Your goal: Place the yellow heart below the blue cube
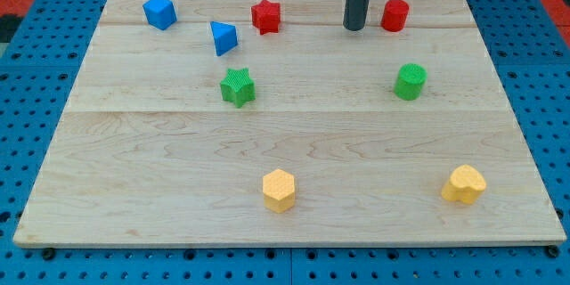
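The yellow heart (464, 184) lies near the view's bottom right corner of the wooden board (294, 134). The blue cube (159, 12) sits near the view's top left corner. My tip (354, 28) stands at the view's top, right of centre, just left of the red cylinder (394, 15). It is far from both the yellow heart and the blue cube and touches no block.
A blue triangular block (223, 37) and a red star (265, 16) lie at the top, left of my tip. A green star (238, 87) is left of centre, a green cylinder (411, 82) at the right. A yellow hexagon (279, 190) lies at the bottom centre.
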`<state>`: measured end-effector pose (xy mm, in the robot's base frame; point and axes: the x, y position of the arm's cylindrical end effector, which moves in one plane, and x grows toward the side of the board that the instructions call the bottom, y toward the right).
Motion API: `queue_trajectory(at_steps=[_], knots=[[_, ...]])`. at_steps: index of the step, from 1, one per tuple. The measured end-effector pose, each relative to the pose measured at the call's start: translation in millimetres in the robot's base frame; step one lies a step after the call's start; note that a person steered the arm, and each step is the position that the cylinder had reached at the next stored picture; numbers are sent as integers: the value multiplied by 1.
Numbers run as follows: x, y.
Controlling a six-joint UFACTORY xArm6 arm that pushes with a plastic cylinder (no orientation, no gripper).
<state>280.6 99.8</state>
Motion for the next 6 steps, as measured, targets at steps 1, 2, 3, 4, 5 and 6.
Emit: queue_trajectory(at_steps=[1,2,3,4,5,6], knots=[[2,0],[13,0],[13,0],[28,15],[73,106],[77,123]])
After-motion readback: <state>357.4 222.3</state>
